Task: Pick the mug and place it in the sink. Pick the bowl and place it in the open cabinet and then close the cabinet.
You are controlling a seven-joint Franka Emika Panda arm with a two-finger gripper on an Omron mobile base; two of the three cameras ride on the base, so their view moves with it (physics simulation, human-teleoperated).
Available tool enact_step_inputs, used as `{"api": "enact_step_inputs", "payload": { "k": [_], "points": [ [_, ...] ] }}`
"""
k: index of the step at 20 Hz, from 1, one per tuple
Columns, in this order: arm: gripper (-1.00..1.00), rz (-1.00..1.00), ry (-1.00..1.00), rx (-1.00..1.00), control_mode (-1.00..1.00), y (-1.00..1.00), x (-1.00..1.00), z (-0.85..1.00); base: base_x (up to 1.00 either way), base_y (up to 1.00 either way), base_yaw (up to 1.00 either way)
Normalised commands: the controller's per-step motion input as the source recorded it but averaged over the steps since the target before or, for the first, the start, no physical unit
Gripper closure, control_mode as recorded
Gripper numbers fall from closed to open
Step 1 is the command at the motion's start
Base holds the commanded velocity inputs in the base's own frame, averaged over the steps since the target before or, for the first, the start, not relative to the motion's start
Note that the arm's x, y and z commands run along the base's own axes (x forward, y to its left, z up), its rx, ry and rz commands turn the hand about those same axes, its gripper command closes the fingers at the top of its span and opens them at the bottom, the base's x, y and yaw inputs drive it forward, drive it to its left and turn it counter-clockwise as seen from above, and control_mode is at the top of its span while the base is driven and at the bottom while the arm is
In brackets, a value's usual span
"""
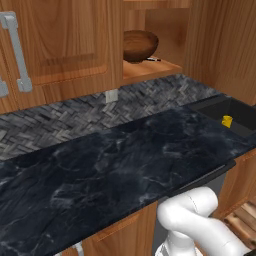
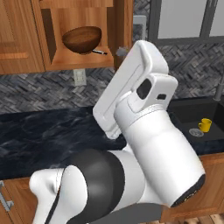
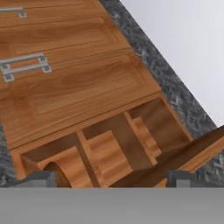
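Yellow mug (image 2: 204, 125) upright in sink (image 2: 192, 109), handle pointing left.

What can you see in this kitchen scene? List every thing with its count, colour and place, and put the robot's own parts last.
bowl: one, reddish-brown wood, on the lower shelf of the open cabinet.
small dark thing: one, lying on the shelf right beside the bowl; too small to identify.
mug: one, bright yellow, inside the sink, near a round drain.
sink: one, matte black, set in the counter at the right.
cabinet: one, warm brown wood, on the wall, door open.
closed cabinet doors: brown wood with grey bar handles, left of the open cabinet.
counter: one, dark marbled, below the cabinets.
backsplash: grey herringbone tile, with a pale wall outlet.
arm: one, white with dark joints.
gripper: one, dark tips, open, pointed at the open cabinet.
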Motion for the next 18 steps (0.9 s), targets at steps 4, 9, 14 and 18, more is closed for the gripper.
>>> {"api": "enact_step_inputs", "payload": {
  "k": [4, 9, 14, 18],
  "points": [
    [-1.00, 0.21, 0.01, -0.01, -1.00, -0.77, 0.77, -0.51, 0.00, 0.00, 0.00],
    [-1.00, 0.22, 0.11, -0.01, -1.00, -0.75, 0.93, -0.36, 0.00, 0.00, 0.00],
    [-1.00, 0.21, 0.31, -0.06, -1.00, -0.79, 0.91, 0.00, 0.00, 0.00, 0.00],
    [-1.00, 0.21, 0.15, -0.01, -1.00, -0.79, 0.73, -0.05, 0.00, 0.00, 0.00]
  ]
}}
